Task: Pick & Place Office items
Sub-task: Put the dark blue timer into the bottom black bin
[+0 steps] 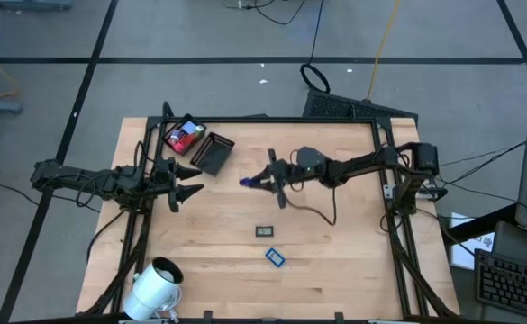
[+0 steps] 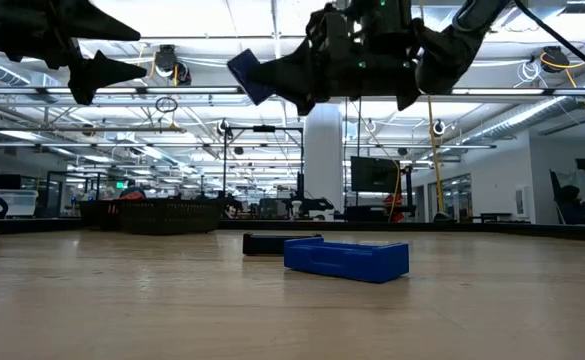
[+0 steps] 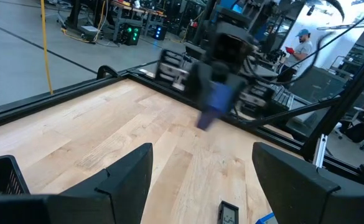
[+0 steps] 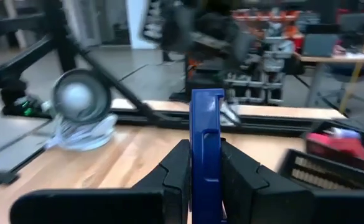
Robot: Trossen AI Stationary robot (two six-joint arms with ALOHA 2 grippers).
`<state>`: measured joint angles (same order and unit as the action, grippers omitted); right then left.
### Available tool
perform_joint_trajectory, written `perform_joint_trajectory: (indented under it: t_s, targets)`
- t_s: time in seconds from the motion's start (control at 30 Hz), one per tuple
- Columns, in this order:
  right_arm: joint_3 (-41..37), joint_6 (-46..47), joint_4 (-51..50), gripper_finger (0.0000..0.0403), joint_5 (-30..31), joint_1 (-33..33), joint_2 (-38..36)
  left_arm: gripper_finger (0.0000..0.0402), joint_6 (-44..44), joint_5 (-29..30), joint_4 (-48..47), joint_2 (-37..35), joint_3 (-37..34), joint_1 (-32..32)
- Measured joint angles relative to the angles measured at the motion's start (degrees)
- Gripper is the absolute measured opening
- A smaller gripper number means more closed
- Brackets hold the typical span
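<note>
Table (image 1: pixel 335 270) of pale wood, both arms over it. Right pincer (image 1: pixel 261 181) near the table's middle, above the surface, clamped on a dark blue flat piece (image 1: pixel 248 182); the right wrist view shows that piece (image 4: pixel 206 149) standing on edge between the fingers (image 4: pixel 177 171). In the low view it hangs well clear of the wood (image 2: pixel 249 72).

Left pincer (image 1: pixel 185 182) toward the left side, fingers apart, holding nothing, just near of the black tray (image 1: pixel 213 153).

Tray at the far left corner; red pieces (image 1: pixel 183 137) lie in the compartment farthest left. How many, cannot tell.

Two items loose on the table, nearer than the right pincer: a dark rectangle (image 1: pixel 265 231) and, nearer still, a blue rectangle (image 1: pixel 276 257). They lie close together, not touching.

White cylinder (image 1: pixel 155 286) at the near left corner.
</note>
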<state>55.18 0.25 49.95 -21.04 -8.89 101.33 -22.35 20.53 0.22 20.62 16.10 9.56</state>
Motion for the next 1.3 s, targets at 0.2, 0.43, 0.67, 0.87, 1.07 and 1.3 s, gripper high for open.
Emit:
perform_joint_trajectory:
  t_s: [0.2, 0.43, 0.67, 0.87, 1.07, 1.3]
  targets:
    - [0.0, 2.7, -3.6, 0.0050, 0.0, -2.6, 0.0, 0.0278, -0.2, 0.6, 1.3, 0.0, 0.0, 0.0]
    - [0.0, 2.1, -2.6, 0.0050, -0.2, -3.9, 0.0, 0.0278, 5.0, 4.3, 2.8, 1.0, 0.0, -0.1]
    - [0.0, -0.1, -2.4, 0.0050, -0.3, -3.8, 0.0, 0.0278, 5.7, 9.1, 9.6, 13.7, 0.0, -1.1]
    - [0.0, -1.9, -1.8, 0.0050, -0.2, -3.8, 0.0, 0.0278, 13.3, 1.5, 34.6, 31.4, 0.5, -4.8]
    - [0.0, -2.5, -1.3, 0.0050, -0.2, -3.8, 0.0, 0.0278, 22.9, 2.1, 38.1, 40.9, 5.0, -7.7]
    - [0.0, -2.6, -1.0, 0.0050, -0.2, -3.6, 0.0, 0.0278, 23.5, -3.6, 37.2, 48.6, 11.2, -11.8]
